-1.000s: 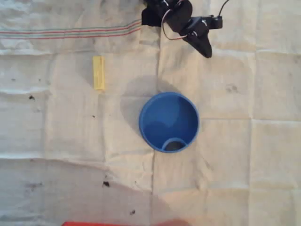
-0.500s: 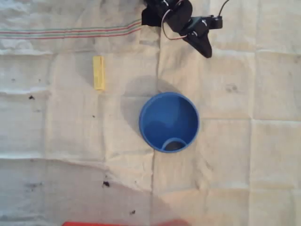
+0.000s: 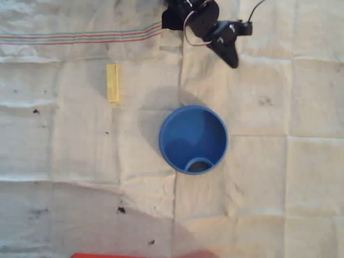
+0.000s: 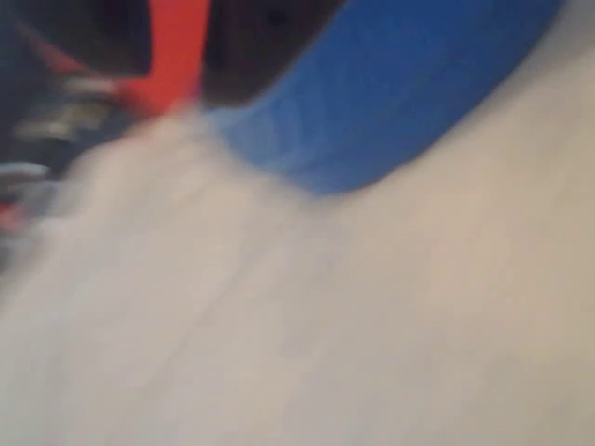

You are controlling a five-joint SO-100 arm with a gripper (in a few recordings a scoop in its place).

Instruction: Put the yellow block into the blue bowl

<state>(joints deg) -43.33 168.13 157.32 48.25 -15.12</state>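
The yellow block (image 3: 113, 83) lies flat on the white cloth at the upper left, its long side running up and down in the overhead view. The blue bowl (image 3: 193, 138) stands upright near the middle, with nothing inside but a small arched mark on its inner wall. My black gripper (image 3: 230, 58) is at the top edge, above and right of the bowl and far right of the block, with its fingers drawn together to one point and nothing in them. The blurred wrist view has the blue bowl (image 4: 390, 93) at the top.
A creased white cloth (image 3: 279, 177) with coloured stripes (image 3: 80, 37) at the upper left covers the table. A red object (image 3: 123, 255) sits at the bottom edge. A red shape (image 4: 172, 56) and dark clutter show beyond the cloth in the wrist view.
The gripper has barely moved at the top edge. Block and bowl have not moved.
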